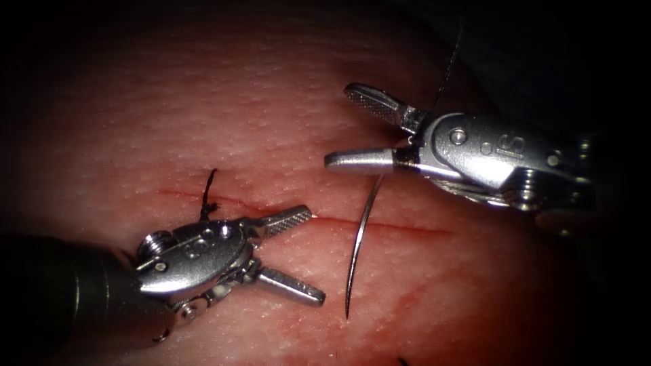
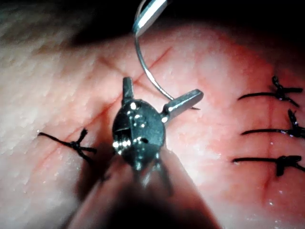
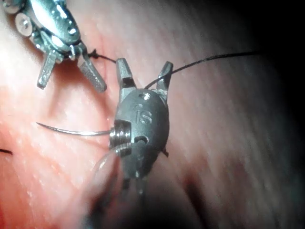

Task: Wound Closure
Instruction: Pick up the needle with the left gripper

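While both tools gape empty, the needle (image 1: 359, 247) lies across the cut (image 1: 407, 225).

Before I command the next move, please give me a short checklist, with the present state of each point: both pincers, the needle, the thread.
1. Left pincer free: ok, open, holds nothing.
2. Right pincer free: ok, open, holds nothing.
3. Needle located: ok, it crosses the cut between the two pincers, held by neither.
4. Needle out of the tissue: cannot tell, its upper end is hidden behind the right pincer's lower jaw.
5. Thread free of the right pincer: cannot tell, it passes close behind it.
6. Knot on the cut, left of the needle: ok, tied.
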`<state>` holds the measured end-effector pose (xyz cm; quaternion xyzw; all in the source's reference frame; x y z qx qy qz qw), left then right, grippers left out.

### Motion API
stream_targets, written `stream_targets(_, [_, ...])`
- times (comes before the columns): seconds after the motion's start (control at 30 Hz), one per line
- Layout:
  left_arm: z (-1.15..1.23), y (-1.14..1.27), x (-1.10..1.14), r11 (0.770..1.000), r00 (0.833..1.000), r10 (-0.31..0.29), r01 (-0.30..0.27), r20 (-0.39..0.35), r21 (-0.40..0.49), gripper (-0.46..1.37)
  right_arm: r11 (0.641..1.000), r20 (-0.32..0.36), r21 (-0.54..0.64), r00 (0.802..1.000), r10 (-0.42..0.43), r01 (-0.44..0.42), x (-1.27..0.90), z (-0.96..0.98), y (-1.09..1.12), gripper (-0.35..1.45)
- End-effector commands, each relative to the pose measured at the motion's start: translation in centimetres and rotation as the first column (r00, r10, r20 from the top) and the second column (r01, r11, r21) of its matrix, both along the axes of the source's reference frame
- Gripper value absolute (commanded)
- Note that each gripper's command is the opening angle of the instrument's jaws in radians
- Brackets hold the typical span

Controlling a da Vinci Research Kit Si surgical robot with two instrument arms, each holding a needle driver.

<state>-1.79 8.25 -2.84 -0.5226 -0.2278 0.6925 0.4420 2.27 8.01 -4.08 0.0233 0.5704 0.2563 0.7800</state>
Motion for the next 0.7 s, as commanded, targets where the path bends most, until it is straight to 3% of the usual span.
stream_targets(0.03, [0.01,0.00,-0.02,1.000,0.999,0.002,-0.002,-0.039,0.005,1.00,1.000,0.001,0.000,1.000,0.001,-0.001,0.01,0.00,0.00,0.77])
stream_targets(0.2, [0.05,0.04,-0.17,1.000,0.993,-0.002,-0.001,-0.119,-0.025,1.02,1.000,0.001,0.000,1.000,0.001,-0.001,0.01,0.00,0.00,0.77])
stream_targets(0.37, [0.11,0.08,-0.25,0.999,0.990,-0.010,0.004,-0.143,-0.046,0.86,1.000,0.001,0.000,1.000,0.001,-0.001,0.02,0.00,-0.01,0.77])
stream_targets(0.53, [0.28,0.14,-0.22,0.998,0.986,-0.025,0.016,-0.164,-0.055,0.92,1.000,0.002,-0.006,1.000,0.000,0.000,0.04,0.00,-0.02,0.78])
stream_targets(0.7, [0.53,0.10,-0.26,0.999,0.983,-0.035,0.037,-0.181,0.004,0.84,1.000,0.002,-0.006,1.000,0.000,0.000,0.04,0.00,-0.02,0.77])
